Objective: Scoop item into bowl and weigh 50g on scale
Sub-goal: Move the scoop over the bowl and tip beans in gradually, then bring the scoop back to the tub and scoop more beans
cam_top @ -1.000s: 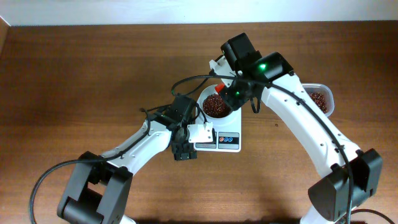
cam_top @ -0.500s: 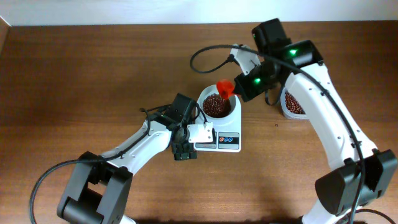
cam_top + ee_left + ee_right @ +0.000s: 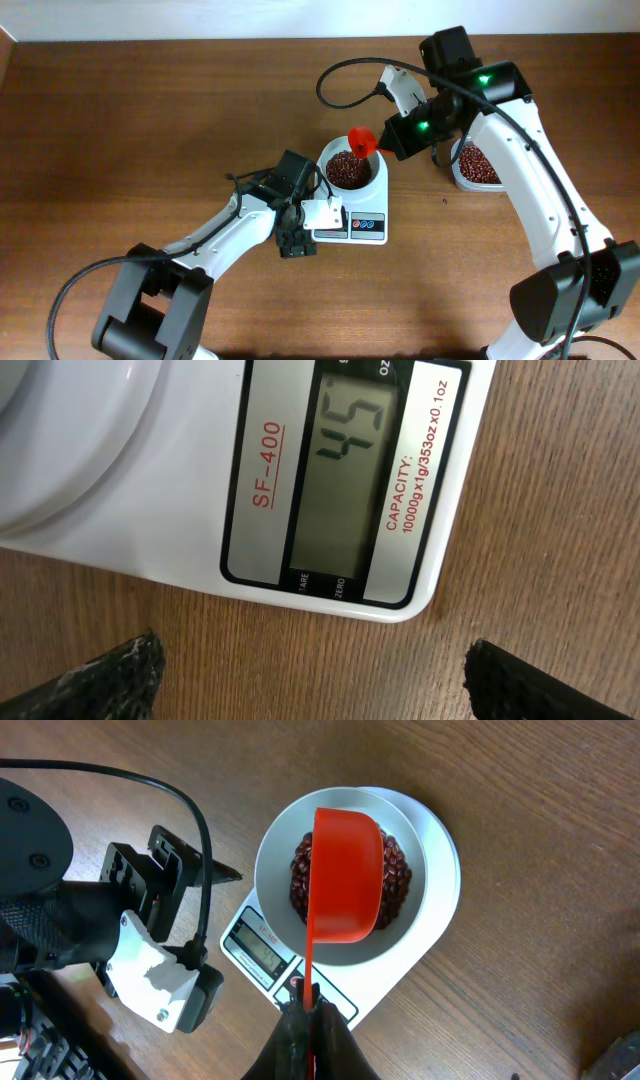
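Note:
The white bowl [image 3: 374,182] stands on the white scale [image 3: 377,213] and holds dark red-brown beans [image 3: 347,171]. In the right wrist view the bowl [image 3: 281,855] and its beans [image 3: 398,880] lie under a red scoop [image 3: 345,875]. My right gripper [image 3: 312,1020] is shut on the scoop's handle and holds the scoop [image 3: 363,141] over the bowl's far rim. My left gripper [image 3: 296,245] is open and empty beside the scale's display [image 3: 345,475], which reads 45. More beans fill the clear tub [image 3: 477,166] at the right.
The left arm's wrist and cable [image 3: 150,920] sit close to the scale's left front corner. The wooden table's far edge [image 3: 200,42] meets a white wall. The clear tub stands under the right arm.
My right arm has turned and shifted a little, keeping the scoop above the bowl. The scoop now hangs over the bowl's far rim. The left arm has not moved.

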`<state>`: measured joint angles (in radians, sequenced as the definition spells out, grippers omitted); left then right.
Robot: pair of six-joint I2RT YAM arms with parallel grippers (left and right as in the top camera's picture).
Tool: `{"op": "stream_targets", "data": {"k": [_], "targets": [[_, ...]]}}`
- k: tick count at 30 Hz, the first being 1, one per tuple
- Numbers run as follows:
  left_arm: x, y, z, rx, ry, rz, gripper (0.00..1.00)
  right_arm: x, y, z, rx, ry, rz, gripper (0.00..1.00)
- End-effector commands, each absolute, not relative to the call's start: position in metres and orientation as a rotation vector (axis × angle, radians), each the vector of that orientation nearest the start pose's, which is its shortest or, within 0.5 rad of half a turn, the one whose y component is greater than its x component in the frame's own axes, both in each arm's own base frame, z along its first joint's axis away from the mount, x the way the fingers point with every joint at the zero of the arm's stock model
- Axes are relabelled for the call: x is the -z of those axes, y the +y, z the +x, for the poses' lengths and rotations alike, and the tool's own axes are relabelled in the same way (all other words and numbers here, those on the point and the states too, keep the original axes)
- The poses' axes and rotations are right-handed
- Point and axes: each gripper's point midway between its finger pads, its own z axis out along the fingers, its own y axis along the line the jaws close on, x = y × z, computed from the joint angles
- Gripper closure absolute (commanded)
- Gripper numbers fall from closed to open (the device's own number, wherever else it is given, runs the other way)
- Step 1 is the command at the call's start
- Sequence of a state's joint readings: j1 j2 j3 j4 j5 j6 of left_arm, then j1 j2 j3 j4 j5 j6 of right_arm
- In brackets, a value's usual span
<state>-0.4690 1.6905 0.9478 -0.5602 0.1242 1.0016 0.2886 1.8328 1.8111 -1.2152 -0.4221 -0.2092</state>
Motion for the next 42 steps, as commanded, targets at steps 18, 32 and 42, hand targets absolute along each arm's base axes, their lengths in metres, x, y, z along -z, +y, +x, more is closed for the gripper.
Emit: {"op": "stream_targets", "data": {"k": [18,32,42], "targets": [[-0.021,-0.174,0.288,0.099,2.098,1.911,0.01,-0.217,0.186,0.375,-0.622,2.624,-0.773,0.96],[-0.021,-0.174,0.288,0.099,2.098,1.911,0.01,-0.216,0.186,0.373,-0.624,2.629,-0.775,0.96],[-0.021,-0.174,0.288,0.099,2.098,1.911,0.01,-0.217,0.132,0.394,-0.644,2.688,-0.476,0.96]]}}
